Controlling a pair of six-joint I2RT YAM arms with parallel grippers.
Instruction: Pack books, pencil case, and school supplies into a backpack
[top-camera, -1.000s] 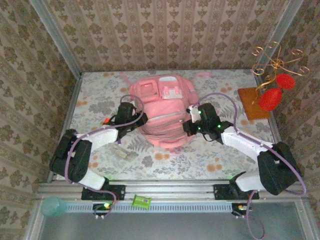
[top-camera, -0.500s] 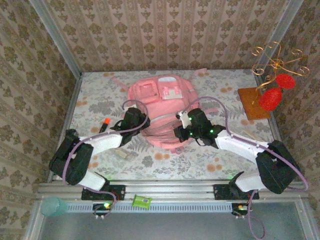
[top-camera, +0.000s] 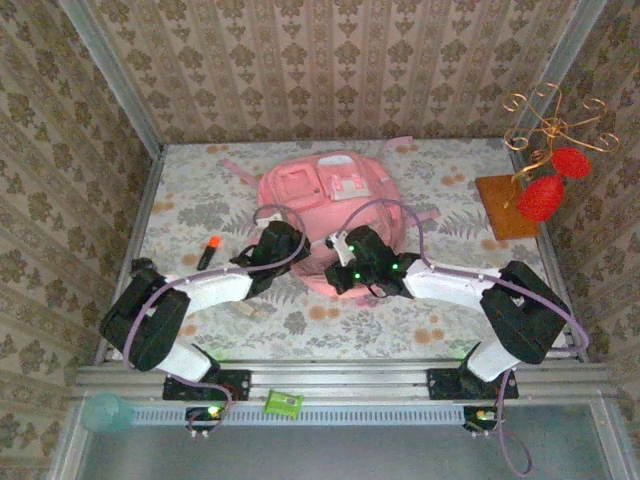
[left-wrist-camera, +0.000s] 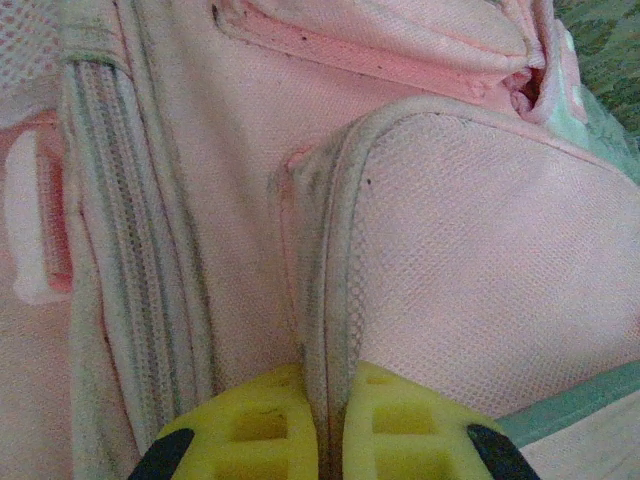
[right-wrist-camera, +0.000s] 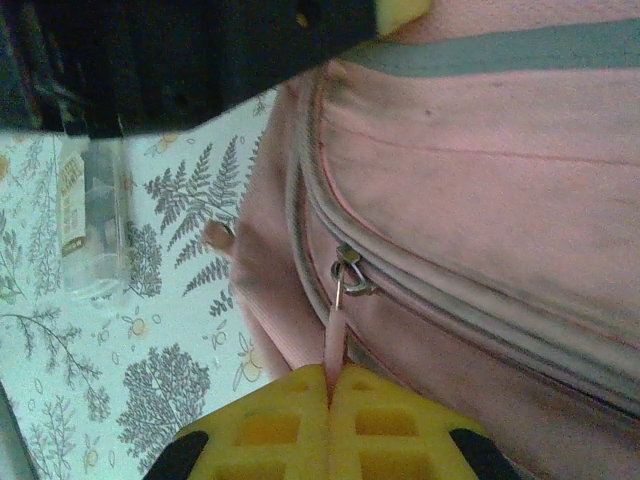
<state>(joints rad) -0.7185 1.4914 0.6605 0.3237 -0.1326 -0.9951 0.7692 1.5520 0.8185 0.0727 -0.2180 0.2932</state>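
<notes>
The pink backpack (top-camera: 330, 190) lies on its back on the floral surface (top-camera: 450, 300), midway between the left and right edges and nearer the far edge than the near one, its front pockets facing up. Both claws meet it at its near end. The left claw (top-camera: 290, 243) comes in from the near left and is clenched: in the left wrist view its yellow fingers (left-wrist-camera: 245, 432) pinch a grey-piped seam (left-wrist-camera: 325, 300) of the backpack, which runs up between them, with pink fabric on either side. The right claw (top-camera: 335, 270) comes in from the near right, just beside the left one, and is also clenched: in the right wrist view its fingers (right-wrist-camera: 265, 420) are pressed together on a thin pink pull tab (right-wrist-camera: 335, 345) that hangs from a metal zip slider (right-wrist-camera: 347, 275) on the backpack's side zip. A black marker with an orange cap (top-camera: 208, 252) lies apart from the backpack toward the left edge, beyond the left arm. A small clear packet (right-wrist-camera: 88, 215) rests on the surface near the backpack's near end, closer to the near edge
</notes>
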